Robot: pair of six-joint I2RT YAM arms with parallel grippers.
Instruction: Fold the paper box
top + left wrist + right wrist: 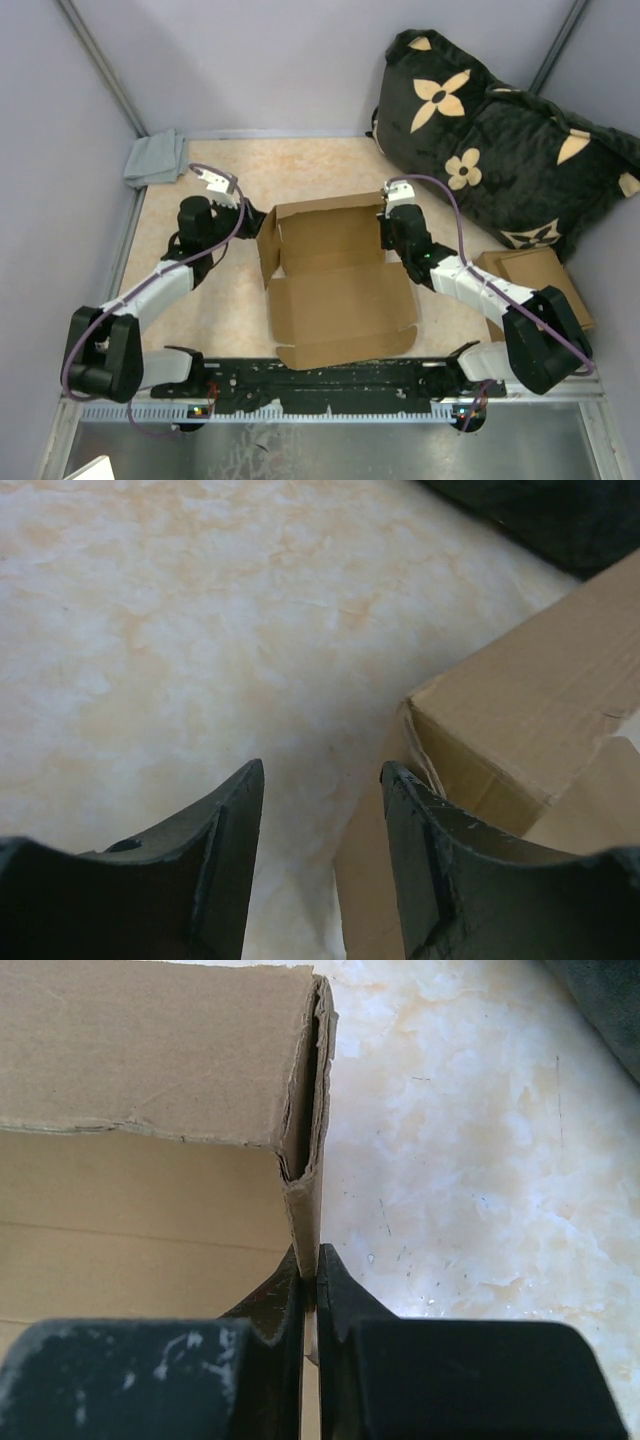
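The paper box [335, 280] is plain brown cardboard, half folded in the middle of the table, its back and side walls raised and its front flap lying flat toward me. My right gripper [310, 1270] is shut on the box's right wall [305, 1210], pinching the folded double edge near the back right corner. My left gripper [322, 780] is open and empty, just outside the box's back left corner [470, 750], with its right finger [420, 860] close to the cardboard.
A black cushion [500, 140] with tan flowers lies at the back right. A smaller brown cardboard piece [535, 275] lies under the right arm. A grey cloth [155, 160] sits at the back left corner. Grey walls bound the table.
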